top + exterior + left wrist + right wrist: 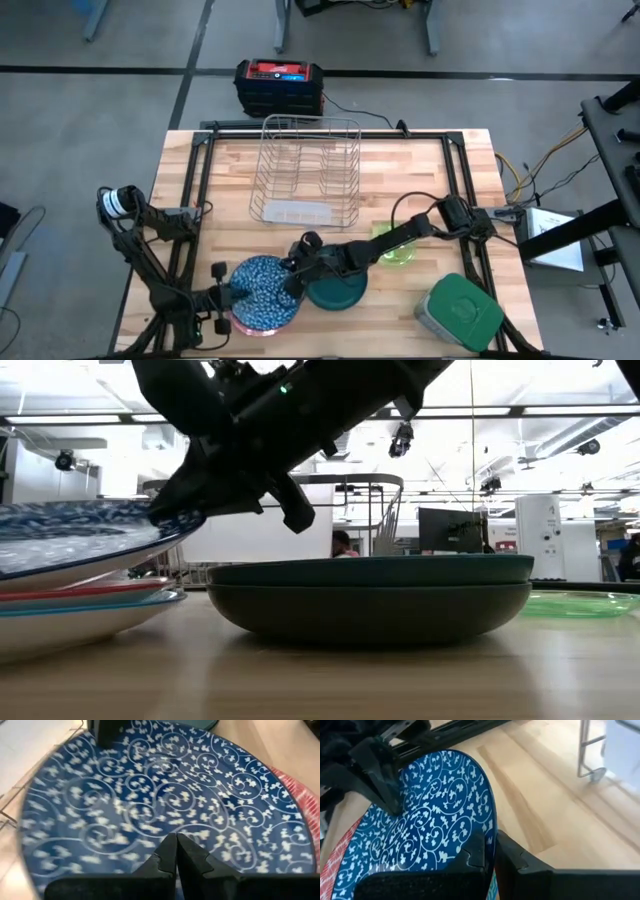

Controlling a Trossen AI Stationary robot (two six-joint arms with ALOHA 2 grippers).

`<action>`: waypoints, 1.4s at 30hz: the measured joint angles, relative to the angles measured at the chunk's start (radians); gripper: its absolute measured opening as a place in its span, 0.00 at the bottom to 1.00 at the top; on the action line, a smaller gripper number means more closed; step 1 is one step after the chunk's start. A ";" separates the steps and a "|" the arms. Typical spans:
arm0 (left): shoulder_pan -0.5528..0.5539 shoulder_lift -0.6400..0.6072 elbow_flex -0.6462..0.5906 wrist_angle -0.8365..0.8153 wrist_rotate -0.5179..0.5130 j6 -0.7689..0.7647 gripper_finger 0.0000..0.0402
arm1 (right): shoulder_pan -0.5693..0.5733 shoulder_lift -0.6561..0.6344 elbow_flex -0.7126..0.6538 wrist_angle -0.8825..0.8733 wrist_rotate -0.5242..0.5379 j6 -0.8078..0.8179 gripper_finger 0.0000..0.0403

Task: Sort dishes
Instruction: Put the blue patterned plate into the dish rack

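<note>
A blue-speckled plate [262,290] tops a stack at the table's near edge. Under it show a red-patterned rim [95,589], a light blue one [120,603] and a white plate [50,632]. The blue plate is tilted, its right side raised and its left side low. My right gripper [492,851] is shut on its right rim. At its left rim my left gripper [176,849] is shut. A dark green plate [370,600] rests on the table right of the stack. Beyond it lies a neon-green plate [397,247]. My left gripper's shut fingertips [167,851] lie over the blue plate's top face by its left rim [175,827], coming slanting down from the table's left. The rim is not between the fingers; whether the tips touch the face I cannot tell. My right gripper pinches the plate's right rim [491,832] between its two fingers, one on the patterned top face and one underneath. The fingers slant down from the table's right. That side of the plate is lifted off the stack.
A silver wire rack [305,170] stands at the table's far middle. A grey container with a green lid [460,312] sits at the near right corner. A black and red box [280,86] is on the floor beyond the far edge.
</note>
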 joint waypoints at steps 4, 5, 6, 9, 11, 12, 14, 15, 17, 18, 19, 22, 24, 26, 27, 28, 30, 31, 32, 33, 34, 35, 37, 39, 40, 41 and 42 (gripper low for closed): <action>0.000 0.000 0.033 -0.064 -0.003 0.005 0.00 | 0.009 0.000 0.000 0.029 0.026 -0.020 0.00; 0.000 0.000 0.039 -0.084 -0.005 0.000 0.00 | 0.010 0.000 0.000 0.036 0.039 -0.028 0.00; 0.000 -0.001 0.044 -0.103 -0.006 -0.008 0.00 | 0.010 0.000 0.000 0.040 0.051 -0.030 0.00; -0.001 -0.001 0.057 -0.148 -0.034 -0.025 0.00 | 0.009 0.000 -0.002 0.055 0.063 -0.051 0.00; -0.001 -0.001 0.069 -0.177 -0.080 -0.026 0.00 | 0.008 0.000 -0.002 0.071 0.071 -0.070 0.00; -0.001 -0.001 0.079 -0.196 -0.110 -0.026 0.00 | 0.007 -0.001 -0.002 0.083 0.075 -0.086 0.00; -0.001 -0.002 0.112 -0.246 -0.173 -0.025 0.00 | 0.008 -0.007 -0.002 0.090 0.097 -0.114 0.00; -0.001 -0.002 0.131 -0.275 -0.210 -0.024 0.00 | 0.009 -0.013 -0.002 0.090 0.112 -0.129 0.00; -0.002 -0.003 0.171 -0.330 -0.290 -0.022 0.00 | 0.010 -0.026 -0.003 0.090 0.127 -0.172 0.00; -0.002 -0.003 0.193 -0.360 -0.331 -0.022 0.00 | 0.010 -0.034 -0.003 0.089 0.130 -0.194 0.00; -0.002 -0.003 0.216 -0.392 -0.371 -0.023 0.00 | 0.011 -0.039 -0.003 0.093 0.137 -0.219 0.00; 0.002 -0.004 0.286 -0.496 -0.446 -0.065 0.00 | 0.013 -0.052 -0.003 0.101 0.166 -0.304 0.00; 0.005 -0.008 0.332 -0.585 -0.443 -0.127 0.00 | 0.017 -0.061 -0.003 0.106 0.181 -0.374 0.00; 0.009 -0.018 0.365 -0.685 -0.430 -0.214 0.00 | 0.019 -0.070 -0.003 0.116 0.202 -0.448 0.00; 0.009 -0.024 0.376 -0.735 -0.430 -0.266 0.00 | 0.020 -0.075 -0.003 0.123 0.213 -0.481 0.00; 0.010 -0.033 0.384 -0.784 -0.430 -0.321 0.00 | 0.020 -0.078 -0.003 0.130 0.224 -0.517 0.00; 0.017 -0.054 0.388 -0.877 -0.422 -0.445 0.00 | 0.022 -0.084 -0.003 0.147 0.234 -0.586 0.00; 0.021 -0.068 0.384 -0.923 -0.410 -0.514 0.00 | 0.023 -0.088 -0.003 0.156 0.241 -0.619 0.00; 0.027 -0.080 0.381 -0.962 -0.380 -0.576 0.00 | 0.023 -0.095 -0.003 0.164 0.242 -0.653 0.00; 0.031 -0.094 0.375 -0.991 -0.337 -0.619 0.00 | 0.024 -0.102 -0.003 0.169 0.240 -0.682 0.00; 0.034 -0.109 0.368 -1.011 -0.289 -0.645 0.01 | 0.026 -0.108 -0.003 0.174 0.241 -0.712 0.00; 0.035 -0.122 0.361 -1.021 -0.253 -0.660 0.02 | 0.028 -0.115 -0.003 0.178 0.241 -0.747 0.00; 0.034 -0.149 0.348 -1.024 -0.232 -0.670 0.05 | 0.032 -0.121 -0.003 0.190 0.246 -0.814 0.00; 0.034 -0.174 0.346 -1.025 -0.243 -0.668 0.10 | 0.035 -0.123 -0.003 0.206 0.249 -0.874 0.00; 0.034 -0.187 0.346 -1.025 -0.256 -0.659 0.13 | 0.036 -0.125 -0.003 0.212 0.250 -0.894 0.00; 0.034 -0.198 0.346 -1.024 -0.270 -0.646 0.15 | 0.036 -0.129 -0.003 0.212 0.250 -0.910 0.00; 0.035 -0.207 0.346 -1.025 -0.281 -0.632 0.18 | 0.036 -0.131 -0.003 0.211 0.249 -0.923 0.00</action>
